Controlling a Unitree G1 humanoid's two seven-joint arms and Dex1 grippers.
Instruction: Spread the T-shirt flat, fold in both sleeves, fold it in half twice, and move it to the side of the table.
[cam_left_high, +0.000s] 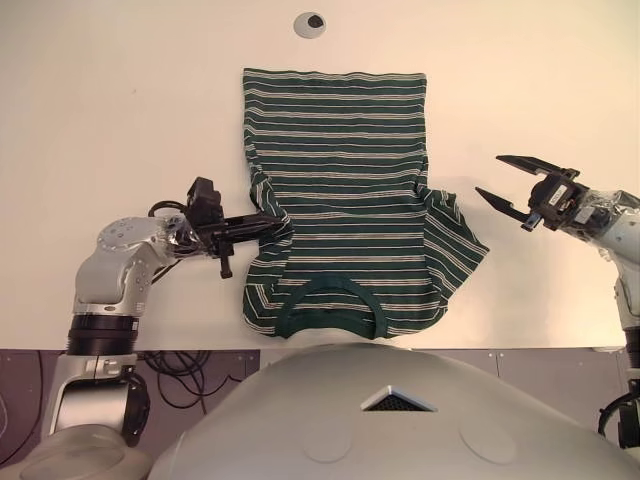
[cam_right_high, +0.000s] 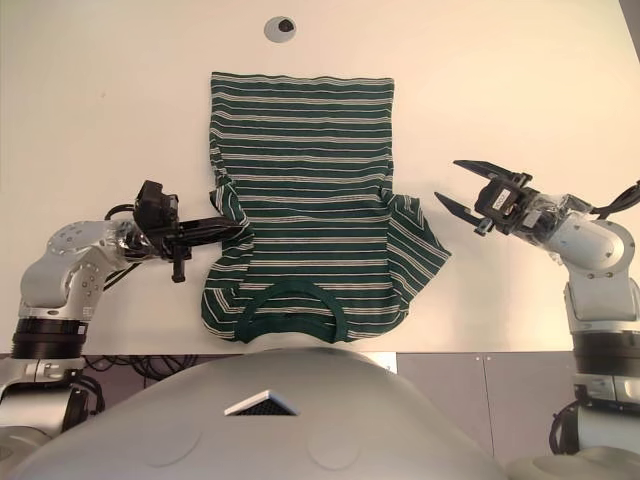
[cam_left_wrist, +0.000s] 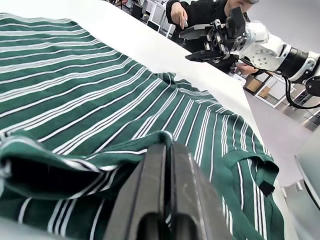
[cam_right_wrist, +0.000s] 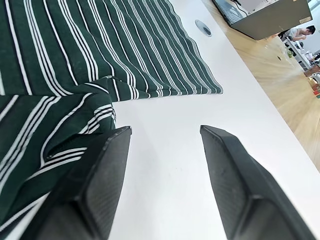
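Note:
A dark green T-shirt with white stripes lies on the white table, collar toward me and hem at the far side. Its left sleeve is folded in over the body, and my left gripper is shut on that sleeve's edge. The right sleeve lies crumpled outward on the table. My right gripper is open, well above the table to the right of that sleeve, with nothing between its fingers.
A round cable port sits in the table beyond the hem. Bare table stretches on both sides of the shirt. Cables hang below the near table edge on the left.

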